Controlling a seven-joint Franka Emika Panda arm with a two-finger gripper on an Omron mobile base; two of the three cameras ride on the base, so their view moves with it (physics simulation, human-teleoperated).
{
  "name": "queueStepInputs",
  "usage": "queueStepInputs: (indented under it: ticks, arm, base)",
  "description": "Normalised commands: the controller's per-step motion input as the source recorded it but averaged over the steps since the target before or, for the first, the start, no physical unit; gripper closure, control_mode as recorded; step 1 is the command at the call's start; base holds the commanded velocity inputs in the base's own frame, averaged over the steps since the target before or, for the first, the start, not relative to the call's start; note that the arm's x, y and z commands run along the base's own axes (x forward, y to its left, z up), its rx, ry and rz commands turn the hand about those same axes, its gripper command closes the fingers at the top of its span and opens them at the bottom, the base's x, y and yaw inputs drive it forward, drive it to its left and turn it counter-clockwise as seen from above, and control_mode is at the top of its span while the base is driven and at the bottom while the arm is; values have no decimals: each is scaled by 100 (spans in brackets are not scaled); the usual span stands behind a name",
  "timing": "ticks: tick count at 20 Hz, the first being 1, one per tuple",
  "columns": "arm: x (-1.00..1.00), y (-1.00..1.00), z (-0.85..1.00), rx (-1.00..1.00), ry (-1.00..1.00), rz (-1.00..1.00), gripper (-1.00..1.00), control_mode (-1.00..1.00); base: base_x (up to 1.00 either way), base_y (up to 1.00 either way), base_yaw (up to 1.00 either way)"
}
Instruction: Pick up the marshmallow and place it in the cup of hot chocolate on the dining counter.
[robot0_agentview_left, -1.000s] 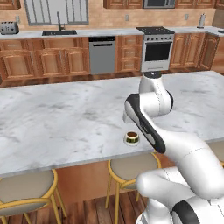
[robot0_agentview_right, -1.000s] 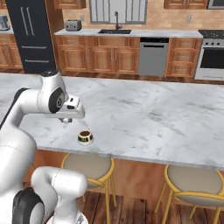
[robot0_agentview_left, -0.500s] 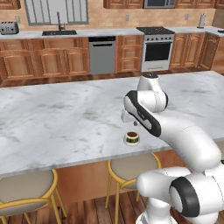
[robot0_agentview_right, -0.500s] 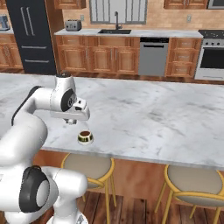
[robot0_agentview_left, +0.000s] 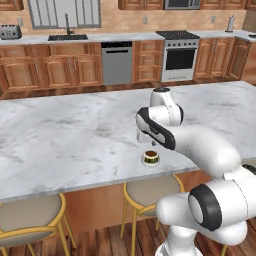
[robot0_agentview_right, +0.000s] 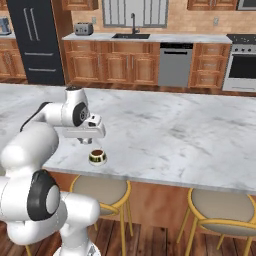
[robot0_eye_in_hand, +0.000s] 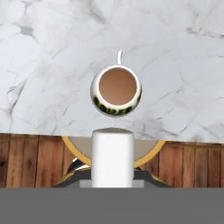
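Left base view: the dining counter (robot0_agentview_left: 60, 145) carries the cup of hot chocolate (robot0_agentview_left: 150, 157) near its front edge. Right base view: the gripper (robot0_agentview_right: 86, 140) hovers at the cup's 11 o'clock. Hand view: the marshmallow (robot0_eye_in_hand: 112, 153), clamped between the fingers, sits at the cup's 6 o'clock; release remains.

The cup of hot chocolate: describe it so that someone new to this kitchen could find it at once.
Start at the long marble dining counter with yellow-framed stools tucked under it. Near its front edge, above a stool and just below the arm's pincer, stands the cup of hot chocolate. It is small and squat, with brown liquid inside, a pale body with a dark patterned band and a thin handle.
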Motion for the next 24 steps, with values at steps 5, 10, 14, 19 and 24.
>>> queueStepInputs:
  ticks: [5,10,14,19,24]
  arm:
    - [44,-1,-25,-1,1,0,100,-100]
    - [41,0,-25,0,0,0,100,-100]
    - [34,0,-30,0,0,0,100,-100]
    - [21,0,-31,0,0,0,100,-100]
    - [0,0,-31,0,0,0,100,-100]
  base:
    - [0,0,0]
    - [0,0,0]
    - [0,0,0]
    - [0,0,0]
    - [0,0,0]
